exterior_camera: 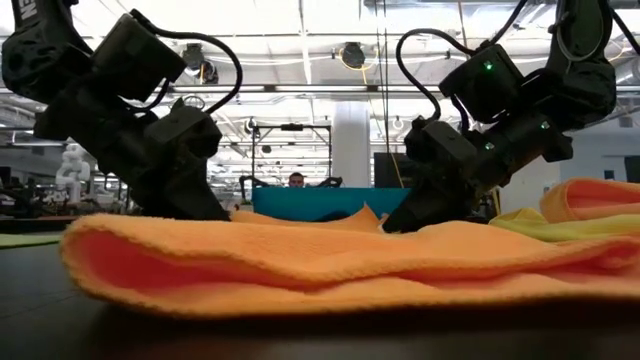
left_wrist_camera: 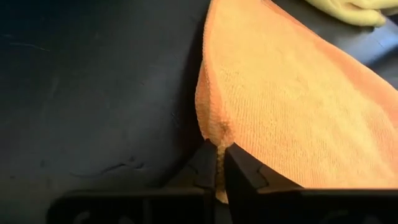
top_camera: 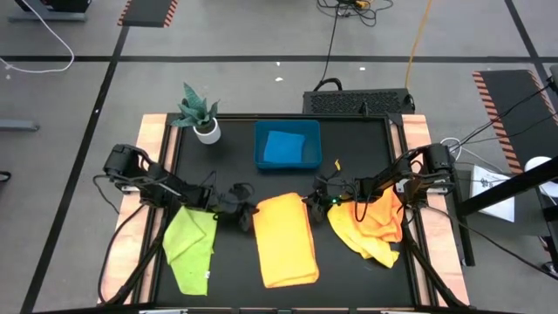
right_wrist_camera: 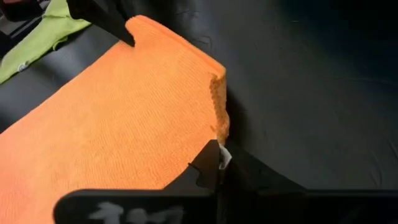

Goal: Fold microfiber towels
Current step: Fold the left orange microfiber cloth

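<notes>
An orange towel (top_camera: 286, 240) lies doubled over on the black table between my two arms; it fills the front of the low view (exterior_camera: 330, 265). My left gripper (top_camera: 247, 212) is shut on its far left corner. My right gripper (top_camera: 316, 202) is shut on its far right corner. A lime green towel (top_camera: 190, 244) lies flat at the left. A crumpled heap of orange and yellow towels (top_camera: 375, 222) lies at the right under my right arm. A blue towel (top_camera: 283, 148) lies in the blue tray (top_camera: 261, 161). My left gripper pinches the orange towel's far left corner (left_wrist_camera: 217, 138) between its two fingers, on a doubled edge. The fingers slant down from the table's left side. The rest of the towel lies on the table. My right gripper pinches the towel's far right corner (right_wrist_camera: 219, 134) between its two fingers, beside a small white tag. The fingers slant down from the table's right side. The corner holds several layers, and the towel lies flat on the table.
A potted plant (top_camera: 200, 113) stands at the far left of the table, next to the blue tray at the far middle. Wooden rails (top_camera: 150, 174) run along the table's left and right sides. Bare black tabletop (top_camera: 357, 279) shows near the front right.
</notes>
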